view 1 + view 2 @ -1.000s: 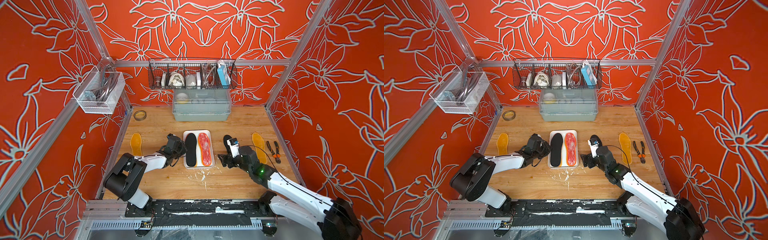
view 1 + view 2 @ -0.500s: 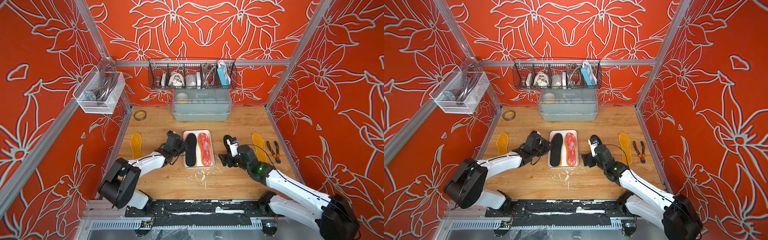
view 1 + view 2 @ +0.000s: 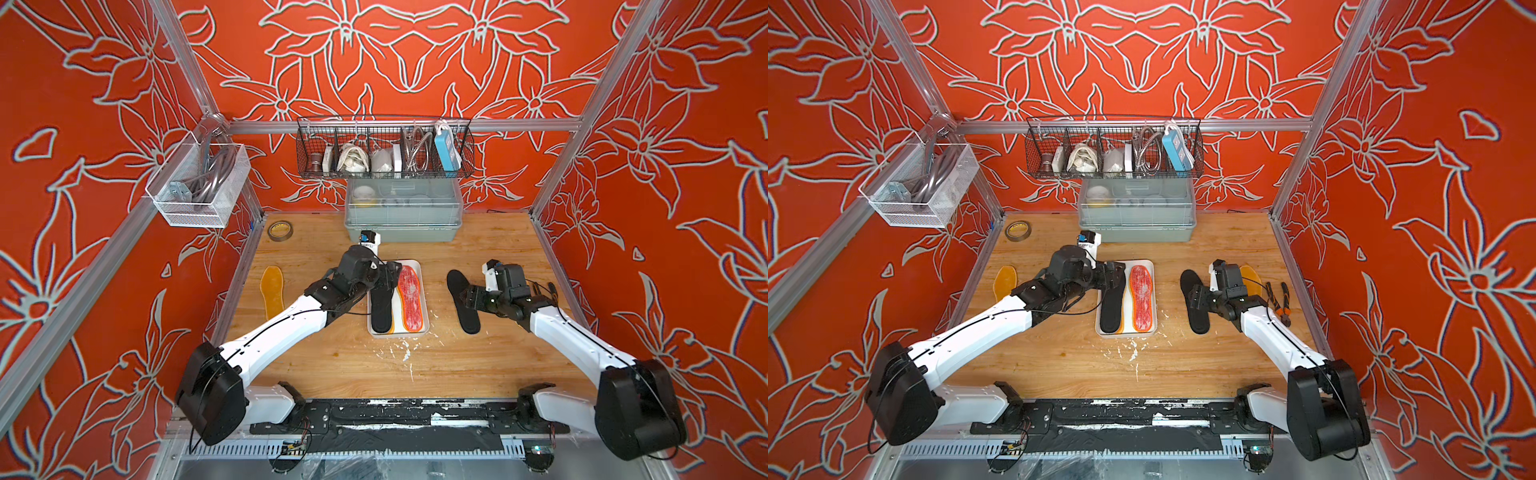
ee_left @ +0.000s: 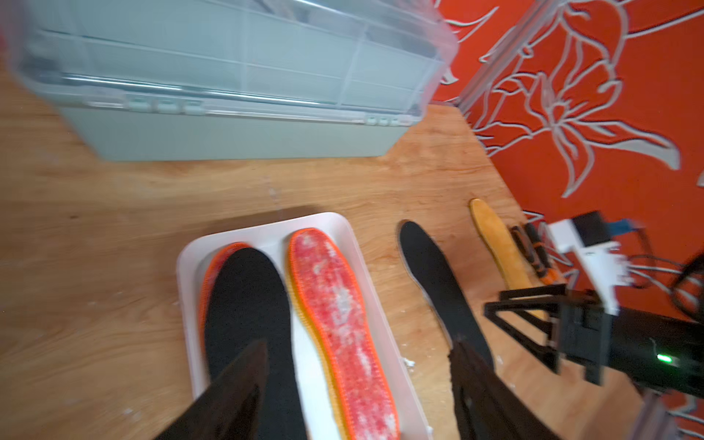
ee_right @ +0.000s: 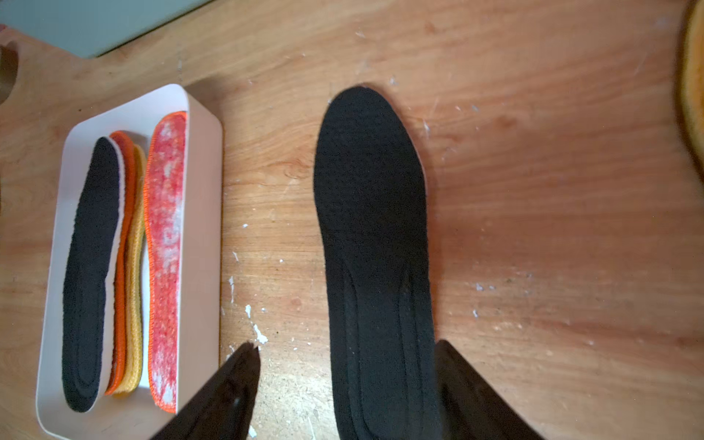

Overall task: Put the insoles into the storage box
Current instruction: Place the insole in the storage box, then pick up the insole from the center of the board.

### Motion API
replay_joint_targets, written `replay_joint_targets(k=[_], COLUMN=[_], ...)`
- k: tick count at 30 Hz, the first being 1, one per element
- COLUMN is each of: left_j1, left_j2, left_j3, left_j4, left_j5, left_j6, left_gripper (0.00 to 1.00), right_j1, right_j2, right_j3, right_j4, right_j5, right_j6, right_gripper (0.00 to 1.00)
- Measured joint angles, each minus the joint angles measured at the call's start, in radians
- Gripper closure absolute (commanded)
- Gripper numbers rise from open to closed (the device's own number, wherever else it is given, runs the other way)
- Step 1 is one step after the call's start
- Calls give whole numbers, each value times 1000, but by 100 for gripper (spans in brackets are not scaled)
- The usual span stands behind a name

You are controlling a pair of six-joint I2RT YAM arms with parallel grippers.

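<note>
The white storage box (image 3: pixel 399 333) (image 3: pixel 1125 333) sits mid-table. It holds a black insole (image 3: pixel 382 309) (image 4: pixel 247 297) on orange and amber ones (image 5: pixel 129 247), beside a red-and-white insole (image 3: pixel 410 297) (image 4: pixel 335 304). My left gripper (image 3: pixel 392 277) (image 4: pixel 358 365) hovers open over the box's far end, holding nothing. A second black insole (image 3: pixel 465 305) (image 5: pixel 373 209) lies flat on the wood to the right. My right gripper (image 3: pixel 467 297) (image 5: pixel 346 354) is open, its fingers straddling this insole's middle. Single amber insoles lie at the left (image 3: pixel 272 291) and right (image 3: pixel 1250 274).
A grey-green lidded bin (image 3: pixel 403 224) stands at the back under a wire basket (image 3: pixel 384 149). A mesh basket (image 3: pixel 199 187) hangs on the left wall above a tape roll (image 3: pixel 279 230). Orange-handled pliers (image 3: pixel 1281 299) lie by the right wall.
My left gripper opened, letting go of the black insole in the box, and reached farther over it. My right gripper moved back along the other black insole and its jaws narrowed slightly.
</note>
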Motion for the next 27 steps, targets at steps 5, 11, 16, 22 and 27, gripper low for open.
replay_joint_targets(k=[5,11,16,22,27], left_j1=[-46,-130,-164,-164,-164], left_j2=[113,267,295,295,295], left_j3=[53,114,112,112,112], left_j4=[-27,-91,-110,-96,-90], left_j5=[173,274,297,304,312], left_j6=[140,266,300,308,311], left_gripper=[10,7,7,7,7], right_j1=[-61,-77,-77,-77,-77], right_j2=[58,137,183,239,273], right_j3=[9,17,27,30,47], right_j4=[-3,-2,4,21,53], right_j5=[-19,-19,-19,-20,-22], right_j6=[11,9,5,3,2], right_gripper=[32,34,35,43,51])
